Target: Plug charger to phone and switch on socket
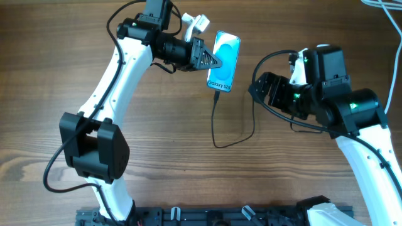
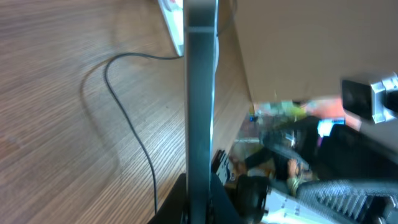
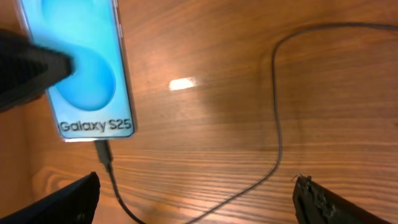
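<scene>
The phone [image 1: 226, 58], with its cyan screen and white strip, is held at its left edge by my left gripper [image 1: 208, 60], which is shut on it. In the left wrist view the phone [image 2: 200, 93] shows edge-on between the fingers [image 2: 200, 202]. The charger cable [image 1: 215, 122] runs from the phone's lower end, loops on the table and passes under my right arm. In the right wrist view its connector [image 3: 102, 152] sits in the phone's [image 3: 93, 68] bottom end. My right gripper [image 1: 259, 88] is open and empty [image 3: 202, 205], right of the phone. The socket is mostly hidden.
A thick white cord [image 1: 391, 22] lies at the top right corner. A white edge with red marks [image 2: 171, 25] shows at the top of the left wrist view where the cable leads; I cannot tell what it is. Wooden table [image 1: 188, 176] all around.
</scene>
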`<state>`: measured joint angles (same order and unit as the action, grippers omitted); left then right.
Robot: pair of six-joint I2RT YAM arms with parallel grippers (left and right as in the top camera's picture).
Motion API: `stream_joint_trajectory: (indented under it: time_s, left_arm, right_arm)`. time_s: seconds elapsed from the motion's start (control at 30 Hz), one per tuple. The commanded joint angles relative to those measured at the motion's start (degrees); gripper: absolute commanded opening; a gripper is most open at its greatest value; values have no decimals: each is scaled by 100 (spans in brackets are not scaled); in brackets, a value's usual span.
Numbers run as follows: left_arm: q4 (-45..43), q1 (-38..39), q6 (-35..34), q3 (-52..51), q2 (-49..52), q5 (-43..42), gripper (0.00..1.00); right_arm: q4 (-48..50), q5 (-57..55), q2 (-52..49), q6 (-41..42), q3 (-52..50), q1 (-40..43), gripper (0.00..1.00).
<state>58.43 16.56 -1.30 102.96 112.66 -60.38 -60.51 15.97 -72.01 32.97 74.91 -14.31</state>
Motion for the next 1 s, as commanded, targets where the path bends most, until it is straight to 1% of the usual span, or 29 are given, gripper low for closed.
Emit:
stream_joint_trajectory:
  time_s: [0.0,0.2,0.37,0.4,0.47,0.53,0.57,0.63,0.73,0.83,0.9,0.97]
  left_arm:
    - [59,101,1279,-4,-219,-1169,4]
    - [-175,120,1611,-4,-219,-1998,4]
    - [-245,133,1591,-7,-219,-1958,4]
    - [-247,133,1364,-4,-219,-1663,4]
    - [-247,136,549,-4,-219,-761,4]
    - [-256,173,-98,-4,-208,22,4]
    - [-258,214,-671,-7,-164,660,4]
    - [-310,275,-1322,-7,-7,1189,4]
    - [-404,382,-1425,-7,404,1257,4]
    - [-564,380,-1790,-7,791,1528,4]
    - [-684,380,-1810,-7,1012,1604,4]
    - [-704,385,-1808,-7,1172,1917,4]
  right_arm:
    - [-122,-621,11,22,92,20,100]
    - [-122,-743,11,0,81,20,100]
    - [-129,-892,11,2,76,20,100]
    - [-140,-887,11,2,72,17,100]
    - [-195,-887,11,13,72,17,100]
    - [-192,-863,11,26,72,17,100]
    - [-192,-848,11,46,72,17,100]
    - [-192,-844,11,70,72,17,100]
    - [-278,-824,11,68,72,15,100]
    - [-348,-826,11,59,72,13,100]
    - [-350,-824,11,61,72,13,100]
    - [-354,-824,11,61,70,13,100]
